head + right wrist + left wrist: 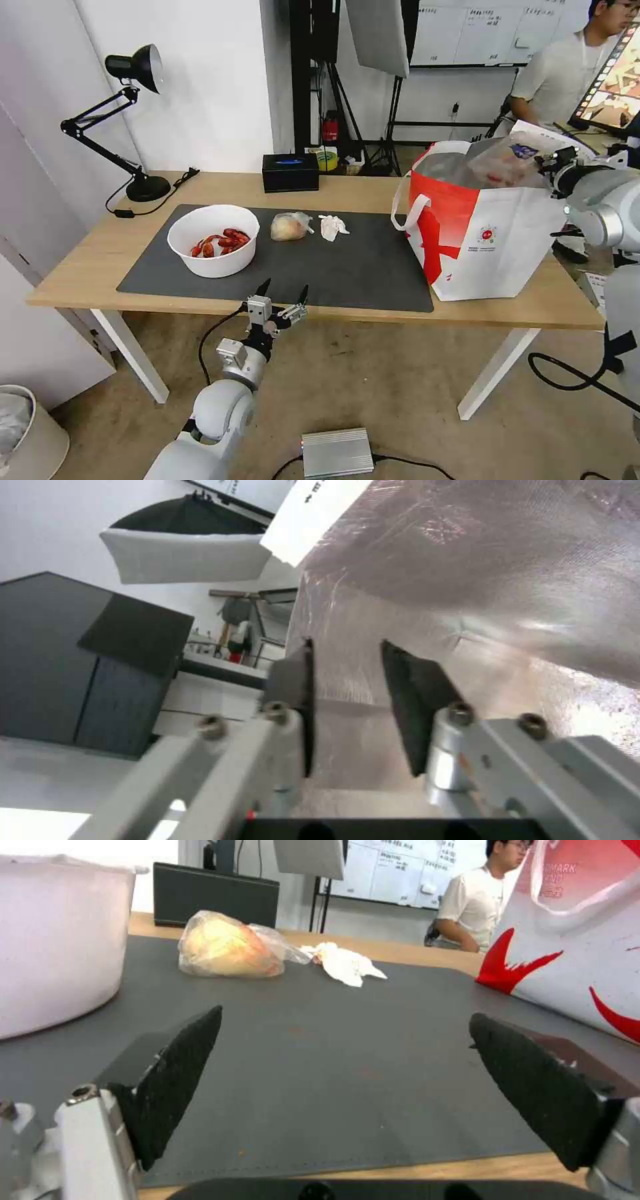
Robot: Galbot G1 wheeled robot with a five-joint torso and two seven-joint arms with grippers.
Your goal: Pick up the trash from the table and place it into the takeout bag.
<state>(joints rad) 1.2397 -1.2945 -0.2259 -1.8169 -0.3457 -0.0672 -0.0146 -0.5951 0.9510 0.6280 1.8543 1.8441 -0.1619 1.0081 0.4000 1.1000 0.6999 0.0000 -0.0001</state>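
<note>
The clear hinged clamshell (508,159) hangs over the open mouth of the takeout bag (487,247), just being let go by the right gripper (548,167), which comes in from the bag's far right side. In the right wrist view the two dark pads (410,700) stand a little apart with a thin sheet of clear plastic between them, the bag's foil lining just beyond, as the pincer opens to let go of the clamshell.

The risk here, as I judge it, is the shell's width: it lies tilted across the rim, and let go in that pose it may bridge the opening or catch a strap handle (408,207) instead of dropping in. The soft bag could also tip or slide if the arm pushes down on its wall.

Well away to the left, the left gripper (283,295) sits at the near edge of the table (80,267), jaws spread wide and empty. Straight ahead of it on the grey mat (360,267) lie the small clear bag (289,227) and the crumpled tissue (332,227), side by side but apart; the white bowl of crayfish (213,240) stands ahead to its left. All three are not yet collected.
</note>
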